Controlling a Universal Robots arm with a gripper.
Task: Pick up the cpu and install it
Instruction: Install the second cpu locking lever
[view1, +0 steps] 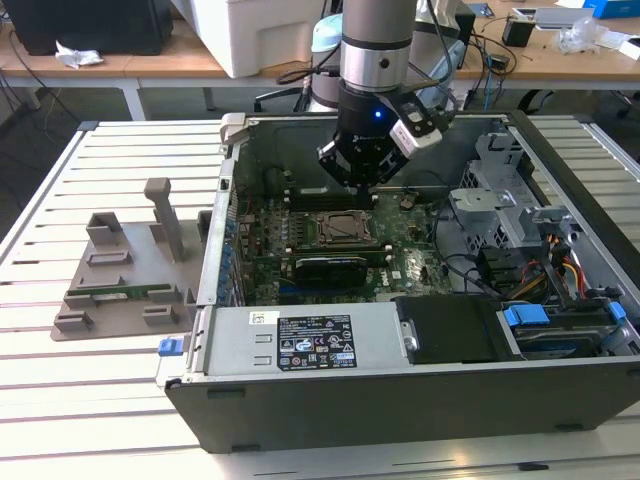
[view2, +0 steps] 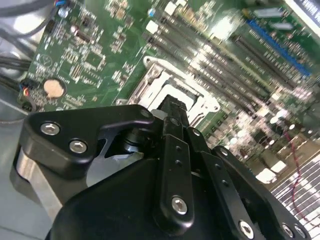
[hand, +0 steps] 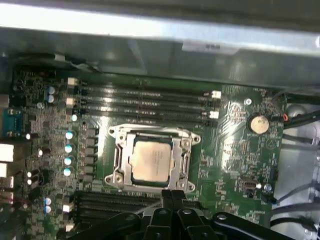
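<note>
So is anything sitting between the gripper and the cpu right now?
Nothing visible does. In the first wrist view the cpu lies flat inside the socket frame on the motherboard, its silvery top uncovered. The gripper sits just off the frame's edge, with only open air between them. The cpu appears already seated.

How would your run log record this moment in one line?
gripper: above socket, shut, empty | cpu: seated in socket | case: open
</note>
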